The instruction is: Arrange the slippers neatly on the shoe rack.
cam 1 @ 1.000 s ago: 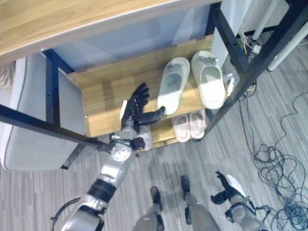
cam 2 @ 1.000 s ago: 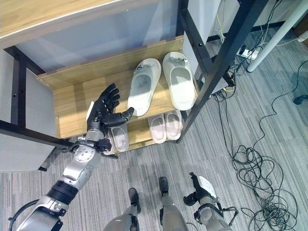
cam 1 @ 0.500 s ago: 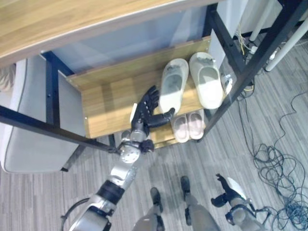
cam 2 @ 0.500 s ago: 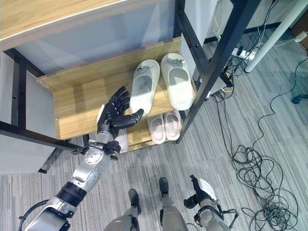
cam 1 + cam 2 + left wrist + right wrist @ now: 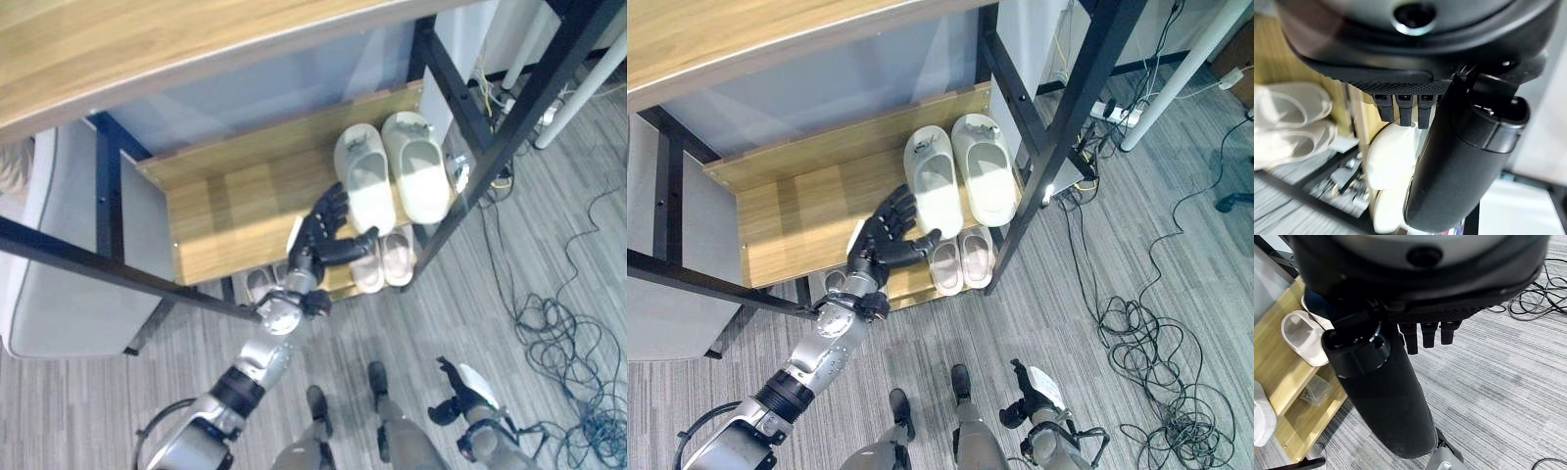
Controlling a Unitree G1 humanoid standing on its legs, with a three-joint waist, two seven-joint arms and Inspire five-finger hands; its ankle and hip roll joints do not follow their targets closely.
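Two pale slippers lie side by side at the right end of the wooden shelf [image 5: 225, 211], toes toward the back: the left slipper [image 5: 367, 186] and the right slipper [image 5: 419, 174]. My left hand [image 5: 321, 230] is open, fingers straight along the left slipper's outer side, thumb under its heel. From the left wrist, the fingers [image 5: 1403, 105] reach to that slipper [image 5: 1391, 156]. My right hand [image 5: 458, 390] hangs open low over the floor, away from the rack.
A pair of small pinkish slippers [image 5: 384, 259] sits on the lower shelf, with another pair [image 5: 260, 284] to its left. Black rack posts [image 5: 490, 147] frame the shelf. A grey sofa [image 5: 59, 284] stands left. Loose cables [image 5: 558, 323] cover the floor at right.
My left hand slid right along the shelf, pushing the left slipper. That slipper turned from slanted to parallel and close beside the right one.
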